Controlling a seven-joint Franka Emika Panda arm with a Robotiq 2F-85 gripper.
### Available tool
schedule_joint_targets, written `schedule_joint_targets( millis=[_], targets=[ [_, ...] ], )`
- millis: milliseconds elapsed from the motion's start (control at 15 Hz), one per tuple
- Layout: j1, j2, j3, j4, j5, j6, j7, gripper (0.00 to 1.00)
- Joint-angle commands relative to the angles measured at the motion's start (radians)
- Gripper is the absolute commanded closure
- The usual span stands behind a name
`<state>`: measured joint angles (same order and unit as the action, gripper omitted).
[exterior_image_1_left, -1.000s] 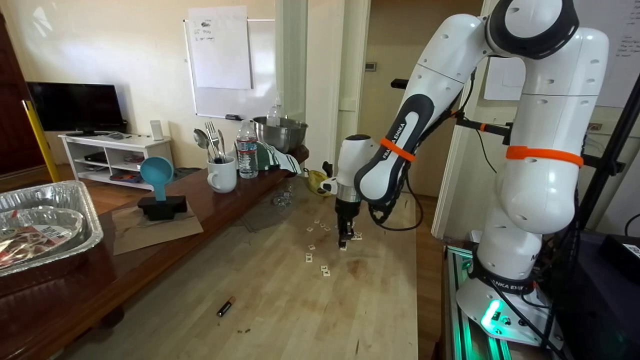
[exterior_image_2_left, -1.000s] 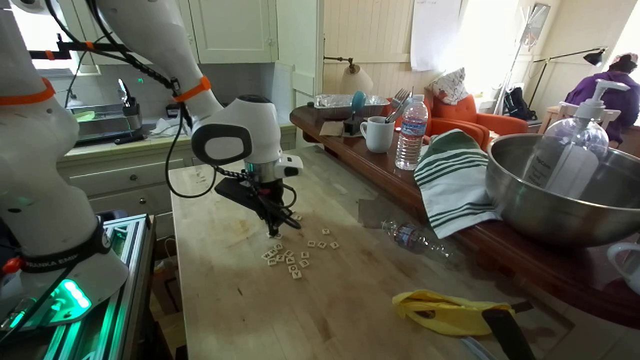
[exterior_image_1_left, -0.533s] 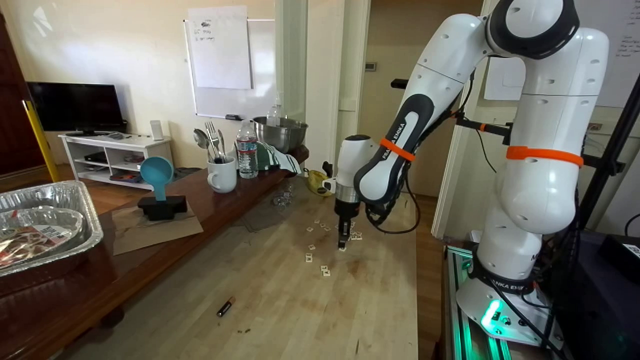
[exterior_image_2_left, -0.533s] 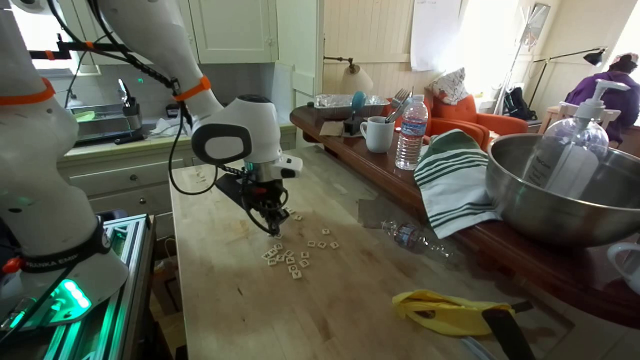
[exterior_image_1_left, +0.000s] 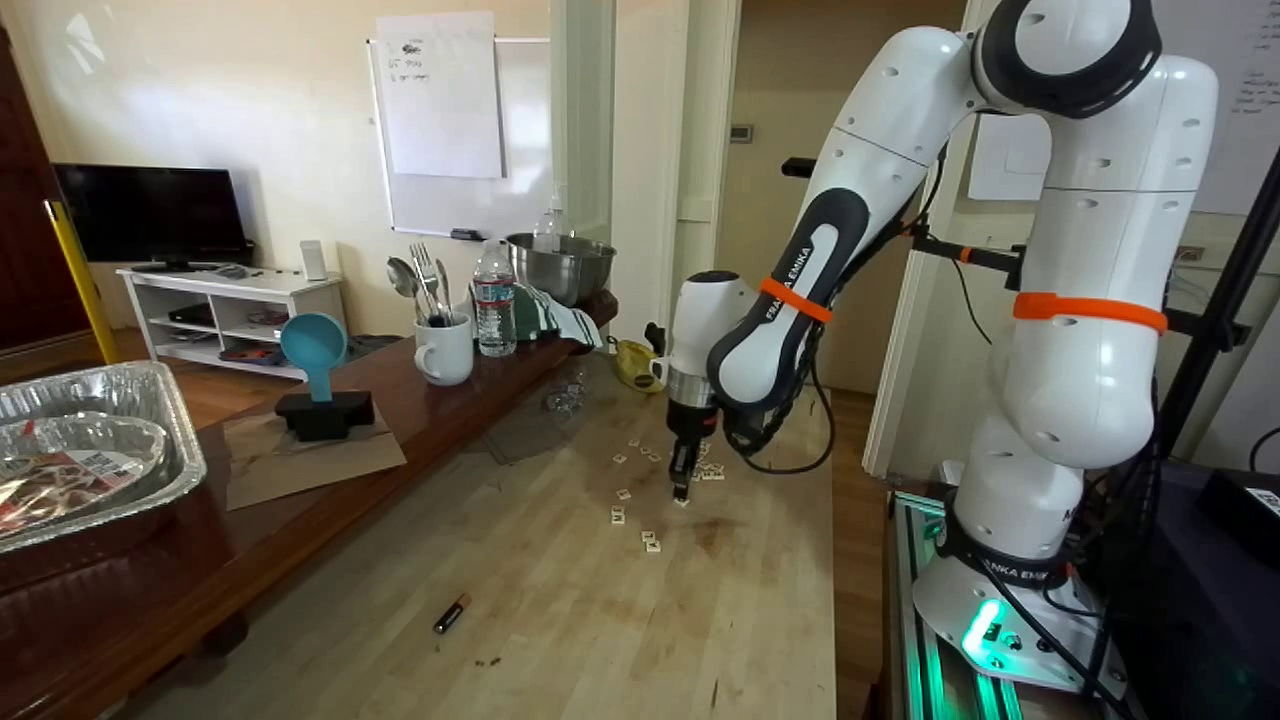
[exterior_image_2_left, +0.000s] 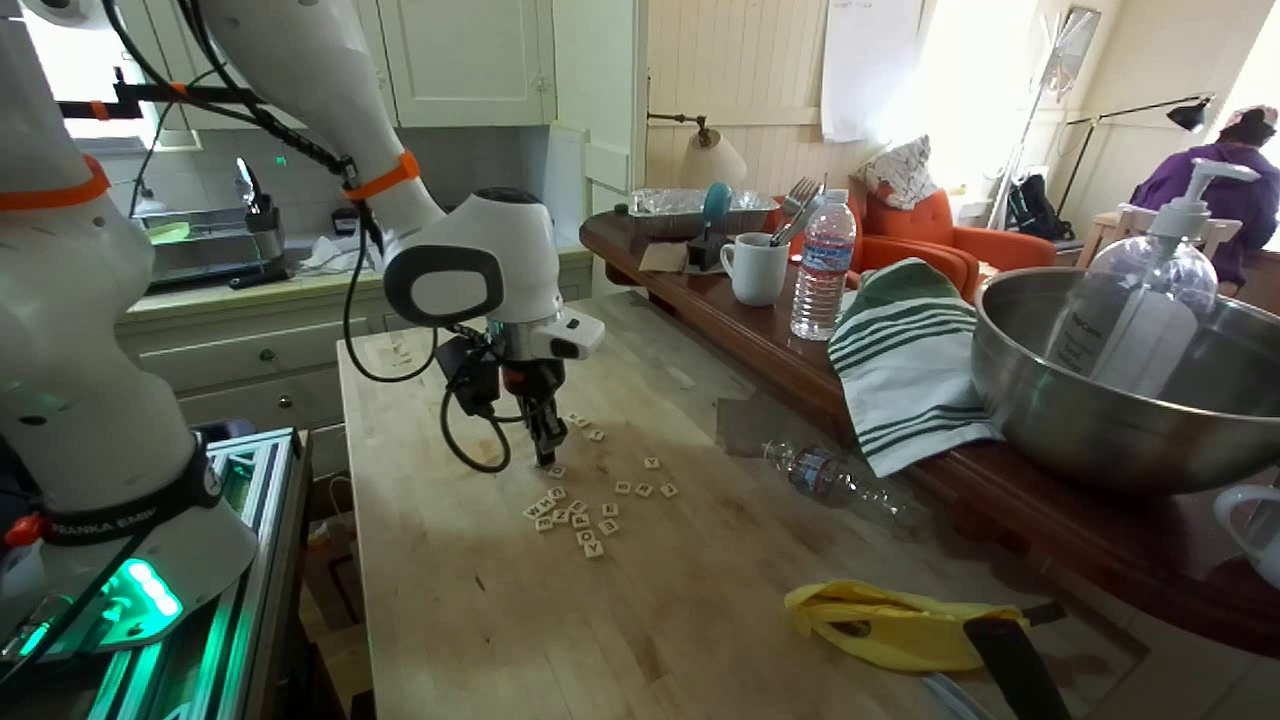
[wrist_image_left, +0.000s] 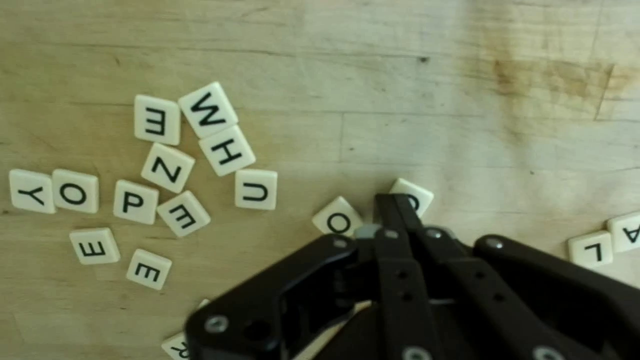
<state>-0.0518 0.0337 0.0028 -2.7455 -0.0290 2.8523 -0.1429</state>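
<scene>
My gripper (wrist_image_left: 394, 197) points down at the wooden table, its two black fingers pressed together with nothing seen between them. Its tips cover part of a cream letter tile (wrist_image_left: 421, 192) with a round letter, perhaps touching it. Just left of the tips in the wrist view lies an O tile (wrist_image_left: 339, 221). Further left are a U tile (wrist_image_left: 256, 189), an H tile (wrist_image_left: 227, 150), a W tile (wrist_image_left: 208, 110) and several more. An L tile (wrist_image_left: 591, 249) and an A tile (wrist_image_left: 627, 232) sit at the right edge. In both exterior views the gripper (exterior_image_1_left: 681, 494) (exterior_image_2_left: 545, 460) stands low among the tiles.
A battery (exterior_image_1_left: 452, 613) lies on the table. A raised dark wood counter (exterior_image_1_left: 400, 420) runs alongside, bearing a mug (exterior_image_1_left: 444, 349), a water bottle (exterior_image_1_left: 494, 300) and a steel bowl (exterior_image_2_left: 1120, 380). A plastic bottle (exterior_image_2_left: 830, 475) and a yellow bag (exterior_image_2_left: 900, 625) are also on the table.
The gripper has turned about its upright axis, its cable swinging round. Its tips, and the tile beneath them, have shifted slightly. The jaws have stayed together.
</scene>
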Motion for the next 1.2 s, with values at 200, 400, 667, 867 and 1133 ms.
schedule_joint_targets(
  millis=[200, 400, 667, 867, 1133],
  targets=[
    [0.028, 0.004, 0.008, 0.001, 0.075, -0.013, 0.109, 1.00],
    [0.027, -0.028, 0.005, 0.001, 0.083, -0.020, 0.120, 1.00],
    [0.021, -0.073, -0.007, -0.012, 0.057, -0.018, 0.156, 1.00],
    [0.012, -0.063, -0.019, -0.003, 0.016, -0.025, 0.117, 1.00],
    [-0.005, -0.027, -0.043, 0.002, -0.041, -0.007, 0.101, 1.00]
  ],
)
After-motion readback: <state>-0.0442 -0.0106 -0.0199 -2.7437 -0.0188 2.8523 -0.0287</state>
